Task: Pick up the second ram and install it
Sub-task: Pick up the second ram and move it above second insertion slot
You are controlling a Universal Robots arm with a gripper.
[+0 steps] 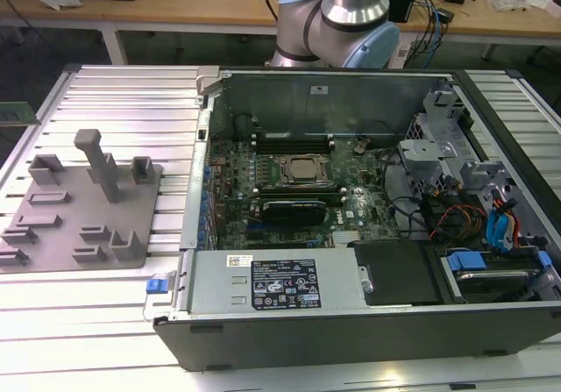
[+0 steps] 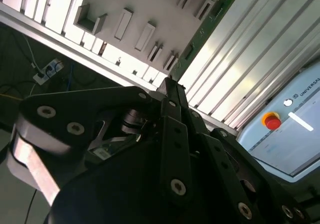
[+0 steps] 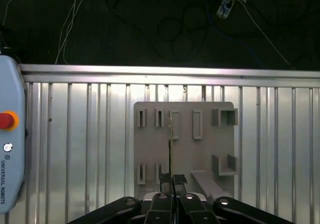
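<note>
The second ram (image 2: 207, 26) is a thin green stick, and my gripper (image 3: 173, 180) is shut on the middle of it. In the first wrist view the ram (image 3: 171, 139) shows edge-on, reaching out from between the black fingers (image 3: 162, 184) over the grey slotted fixture plate (image 3: 150, 151) far beneath. In the second wrist view the gripper (image 2: 170, 83) holds the stick near its middle, with the fixture plate (image 2: 150, 3) behind it. The exterior view has the same fixture (image 1: 61, 225) on the ribbed table, on that view's left.
The open computer case (image 1: 263, 295) lies to the exterior view's right of the fixture, with the processor socket (image 1: 302, 171), dark memory slots beside it and a black card (image 1: 294, 210). A teach pendant (image 3: 7, 134) lies on the table edge. The arm's base (image 1: 337, 15) stands behind the case.
</note>
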